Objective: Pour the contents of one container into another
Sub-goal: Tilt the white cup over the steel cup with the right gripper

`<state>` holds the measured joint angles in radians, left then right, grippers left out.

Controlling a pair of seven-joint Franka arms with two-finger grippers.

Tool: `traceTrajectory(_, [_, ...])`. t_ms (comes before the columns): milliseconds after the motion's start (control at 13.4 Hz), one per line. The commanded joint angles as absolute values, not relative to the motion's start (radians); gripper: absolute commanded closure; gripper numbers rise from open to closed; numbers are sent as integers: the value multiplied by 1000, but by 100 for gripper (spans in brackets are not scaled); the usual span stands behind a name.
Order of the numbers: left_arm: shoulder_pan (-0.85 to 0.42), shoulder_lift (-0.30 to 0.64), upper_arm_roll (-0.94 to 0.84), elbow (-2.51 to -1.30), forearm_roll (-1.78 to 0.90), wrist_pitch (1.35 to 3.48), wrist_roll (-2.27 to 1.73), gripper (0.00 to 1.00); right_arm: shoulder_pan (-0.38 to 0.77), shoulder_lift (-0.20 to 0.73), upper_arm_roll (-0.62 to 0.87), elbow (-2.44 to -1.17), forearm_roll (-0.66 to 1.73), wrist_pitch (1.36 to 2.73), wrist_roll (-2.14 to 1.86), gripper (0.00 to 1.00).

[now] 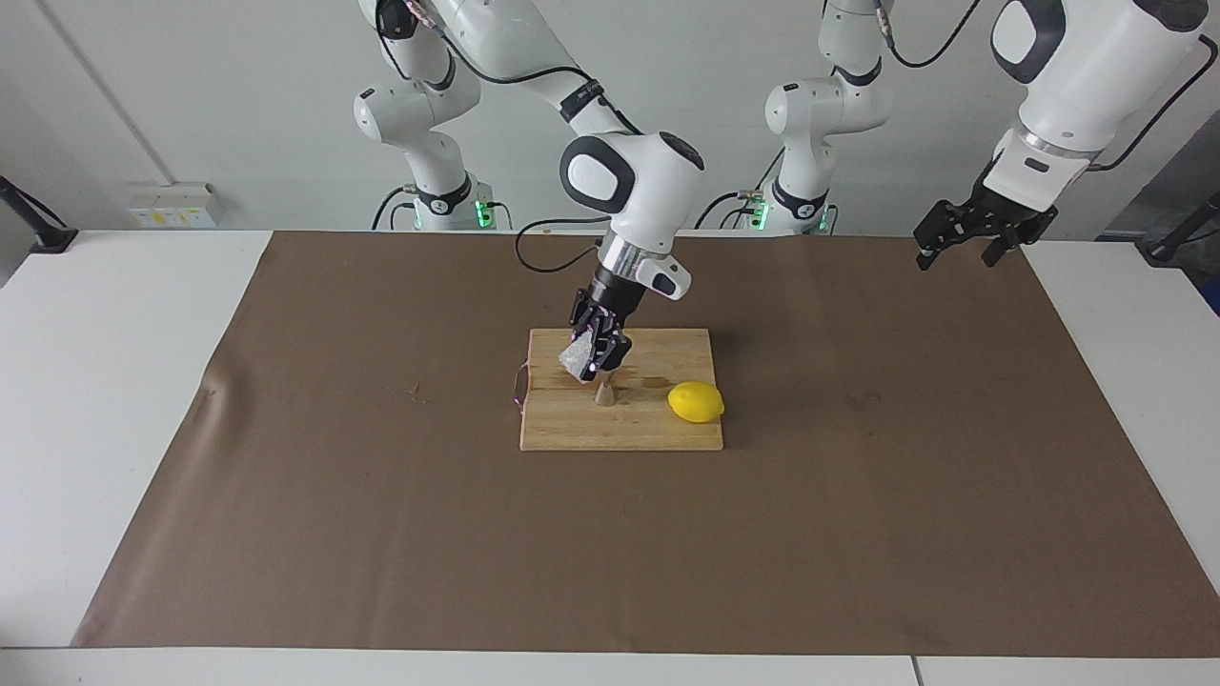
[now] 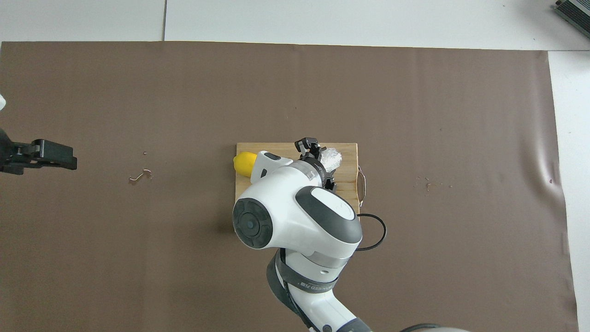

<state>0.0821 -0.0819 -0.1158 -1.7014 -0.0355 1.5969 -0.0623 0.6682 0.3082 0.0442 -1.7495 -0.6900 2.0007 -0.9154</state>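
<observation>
My right gripper is shut on the whitish faceted cup and holds it tilted over the wooden board. The cup's lower edge hangs just above the small steel jigger, which stands upright on the board. In the overhead view the cup shows beside the right gripper, and the arm hides the jigger. My left gripper waits open and empty, raised over the left arm's end of the table; it also shows in the overhead view.
A yellow lemon lies on the board beside the jigger, toward the left arm's end; the overhead view shows it too. The board has a metal handle on the edge toward the right arm's end. A brown mat covers the table.
</observation>
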Motion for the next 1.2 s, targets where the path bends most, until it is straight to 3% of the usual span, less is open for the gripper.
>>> traceTrajectory(0, [74,-80,-107,-1701,-44,1618,-87,0,670,298,52,-1761,-750,1967,-936,89])
traceTrajectory(1123, [66,-67,-109,-1697,-46,1611,-81,0,681,287,66,-1758,-821,1878,-939,89])
